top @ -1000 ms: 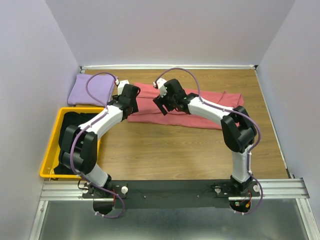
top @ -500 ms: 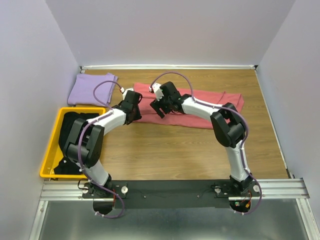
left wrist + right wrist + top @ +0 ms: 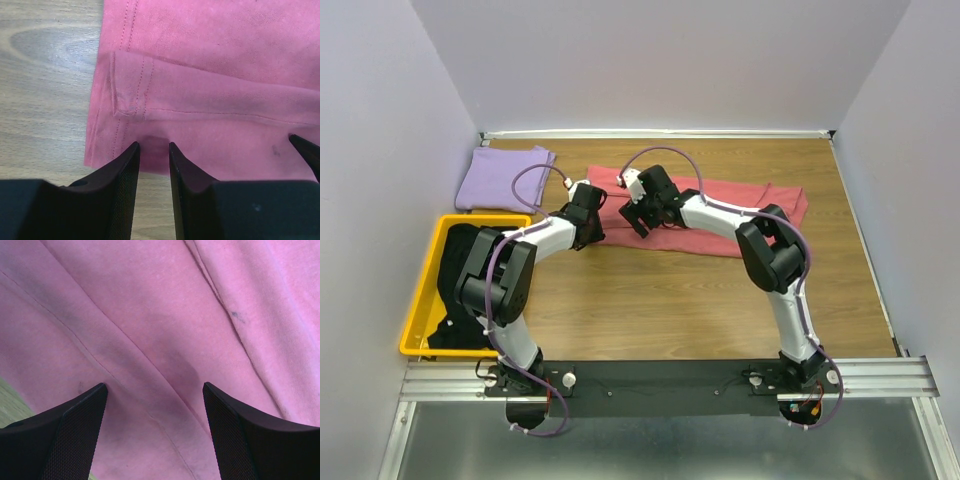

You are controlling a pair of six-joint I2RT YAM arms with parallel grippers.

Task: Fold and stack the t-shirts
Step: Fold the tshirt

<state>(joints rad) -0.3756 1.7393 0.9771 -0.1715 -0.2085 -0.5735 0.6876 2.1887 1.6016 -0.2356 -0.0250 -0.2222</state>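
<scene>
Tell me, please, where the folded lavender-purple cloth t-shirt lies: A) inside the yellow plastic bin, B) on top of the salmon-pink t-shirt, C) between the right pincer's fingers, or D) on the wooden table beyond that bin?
D: the folded lavender-purple cloth t-shirt lies flat on the wooden table in its far left corner, just beyond the yellow plastic bin.

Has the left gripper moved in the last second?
Yes. In the top view the left gripper has shifted right and toward the table's near edge, away from the lavender t-shirt, to the left near corner of the salmon-pink t-shirt.
</scene>
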